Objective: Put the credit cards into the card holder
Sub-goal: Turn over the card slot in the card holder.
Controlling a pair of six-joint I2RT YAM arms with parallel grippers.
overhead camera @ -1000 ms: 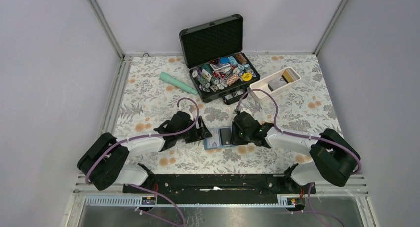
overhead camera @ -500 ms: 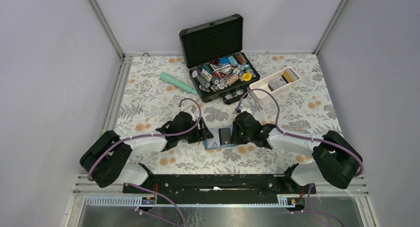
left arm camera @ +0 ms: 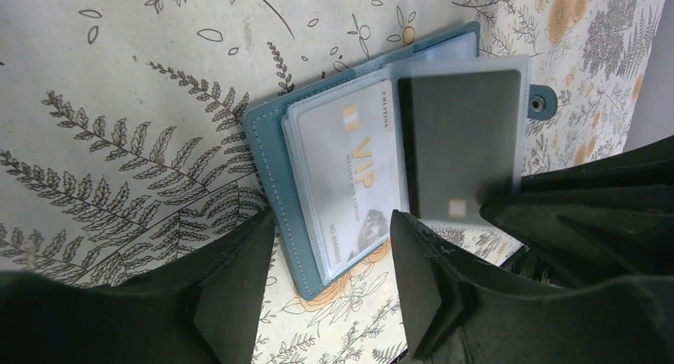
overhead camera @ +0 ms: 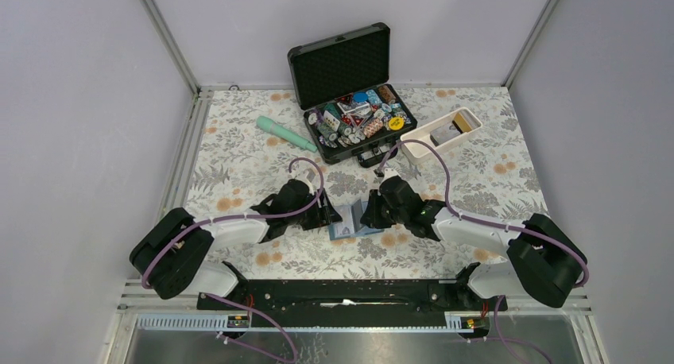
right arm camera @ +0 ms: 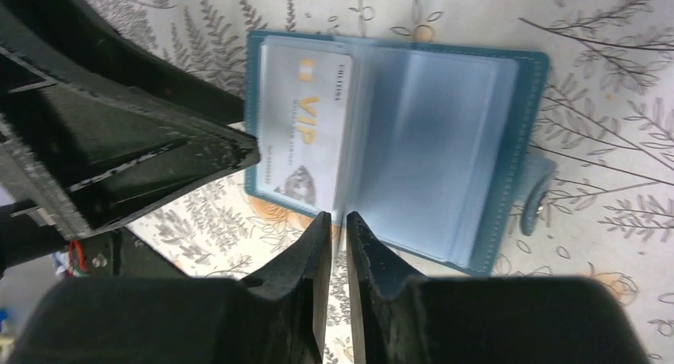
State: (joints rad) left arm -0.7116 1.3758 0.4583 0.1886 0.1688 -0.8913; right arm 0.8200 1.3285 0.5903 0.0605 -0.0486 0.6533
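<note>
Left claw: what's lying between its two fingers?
The near edge of the open card holder, a white VIP card in its clear sleeve, lies between the fingers of the left claw, in the left wrist view.

The holder (left arm camera: pixel 266 149) is teal outside and lighter blue inside, with clear frosted sleeves. The white card (left arm camera: pixel 354 173) bears gold "VIP" lettering. The dark card (left arm camera: pixel 461 133) is charcoal grey with a small gold patch. The cloth (overhead camera: pixel 238 165) is cream, printed with grey ferns and orange flowers. The case (overhead camera: pixel 342 62) is black, its chips (overhead camera: pixel 358 119) many-coloured. The tray (overhead camera: pixel 413 148) is white.
</note>
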